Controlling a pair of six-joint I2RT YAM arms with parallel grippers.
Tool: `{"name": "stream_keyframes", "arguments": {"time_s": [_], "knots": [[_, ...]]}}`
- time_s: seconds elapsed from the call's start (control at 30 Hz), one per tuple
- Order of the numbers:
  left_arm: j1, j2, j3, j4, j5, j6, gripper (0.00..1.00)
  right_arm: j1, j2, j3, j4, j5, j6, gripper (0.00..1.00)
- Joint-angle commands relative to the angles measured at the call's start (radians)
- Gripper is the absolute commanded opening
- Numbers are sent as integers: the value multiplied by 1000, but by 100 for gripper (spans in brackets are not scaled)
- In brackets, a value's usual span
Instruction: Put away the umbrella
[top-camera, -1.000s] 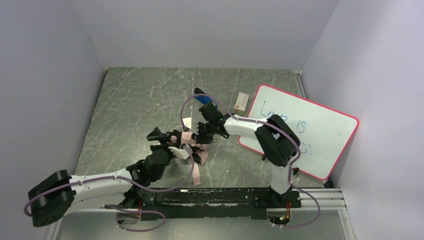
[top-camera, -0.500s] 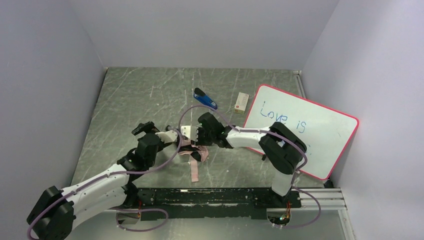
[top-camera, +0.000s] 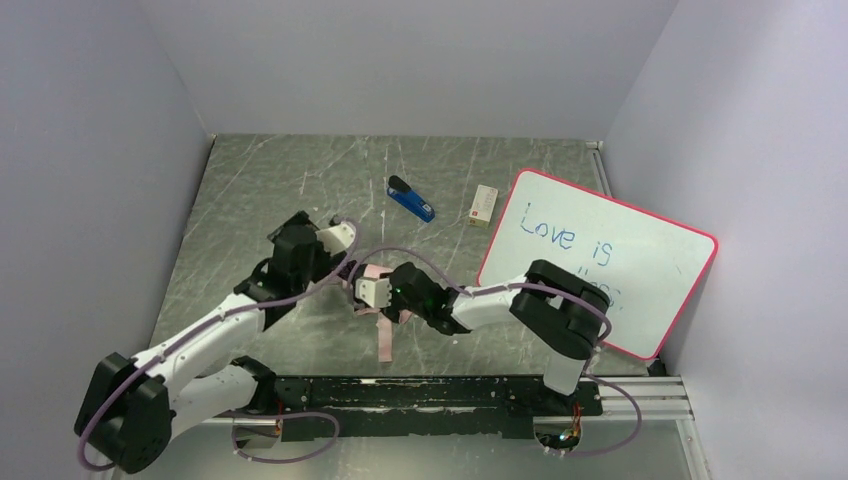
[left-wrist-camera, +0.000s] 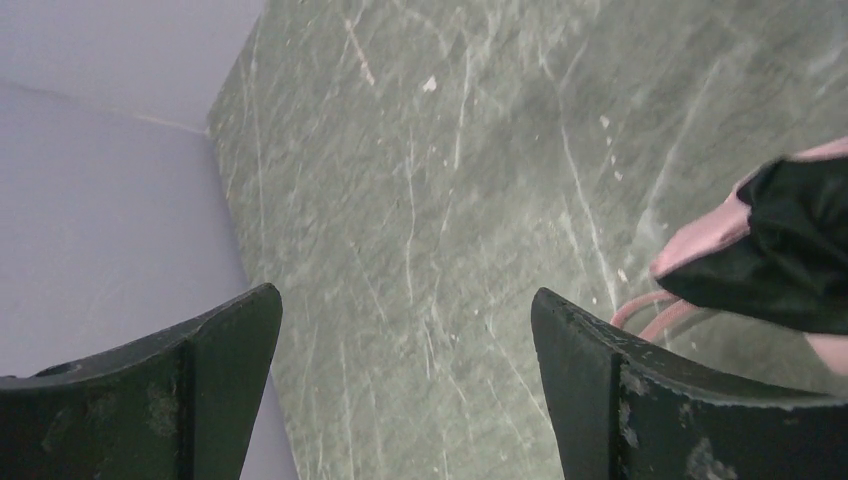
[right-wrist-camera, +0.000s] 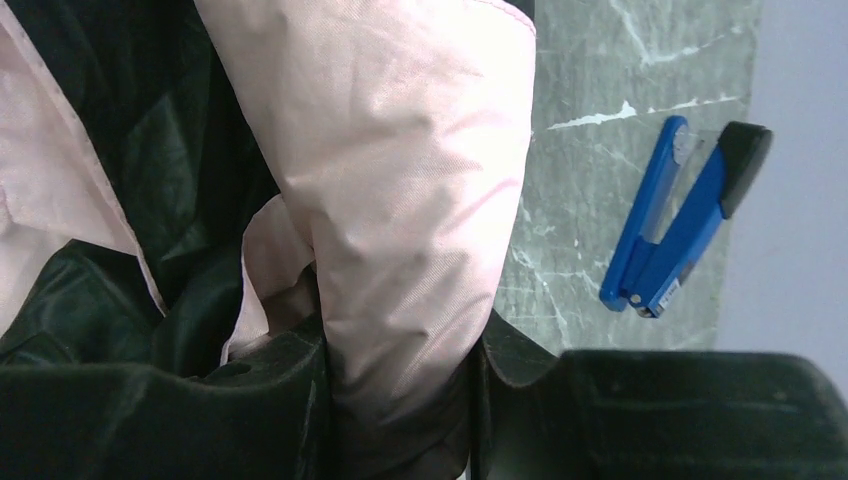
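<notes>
The umbrella (top-camera: 386, 303) lies crumpled on the grey table, pale pink outside and black inside, with its pink strap (top-camera: 385, 342) trailing toward the near edge. My right gripper (top-camera: 376, 292) reaches in from the right. In the right wrist view the right gripper (right-wrist-camera: 400, 400) is shut on a fold of the pink umbrella (right-wrist-camera: 400, 180) fabric. My left gripper (top-camera: 336, 236) hovers behind and left of the umbrella, apart from it. Its jaws stand wide open over bare table, and the left gripper (left-wrist-camera: 405, 330) holds nothing. The umbrella (left-wrist-camera: 780, 250) shows at that view's right edge.
A blue-and-black stapler (top-camera: 411, 201) lies behind the umbrella, and the right wrist view shows the stapler (right-wrist-camera: 680, 230) too. A small white box (top-camera: 484, 205) sits beside it. A pink-framed whiteboard (top-camera: 600, 260) leans at the right wall. Walls close in the table (top-camera: 260, 180) on three sides.
My left gripper has swung back and left, away from the umbrella. My right gripper has held the umbrella about where it was.
</notes>
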Motion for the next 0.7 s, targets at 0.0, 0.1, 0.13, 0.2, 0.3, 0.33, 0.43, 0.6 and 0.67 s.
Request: {"name": "stream_keyframes", "arguments": {"time_s": [0.0, 0.1, 0.13, 0.2, 0.3, 0.33, 0.43, 0.6, 0.67], "knots": [[59, 89, 164, -126, 242, -28, 97, 67, 73, -103, -78, 147, 2, 6], [63, 172, 284, -258, 372, 4, 97, 116, 99, -124, -30, 211, 6, 6], [63, 200, 326, -325, 422, 14, 97, 131, 108, -126, -24, 230, 9, 6], [63, 258, 400, -414, 507, 25, 97, 161, 123, -137, -3, 271, 11, 6], [63, 341, 487, -528, 652, 63, 97, 200, 139, -164, 33, 316, 12, 6], [63, 380, 509, -559, 689, 73, 97, 216, 143, -173, 53, 338, 11, 6], [61, 462, 574, -649, 785, 118, 97, 253, 158, -199, 99, 381, -3, 6], [39, 552, 630, -743, 891, 179, 88, 300, 188, -217, 149, 417, -3, 7], [19, 571, 632, -757, 914, 192, 88, 316, 202, -223, 175, 431, -2, 7]]}}
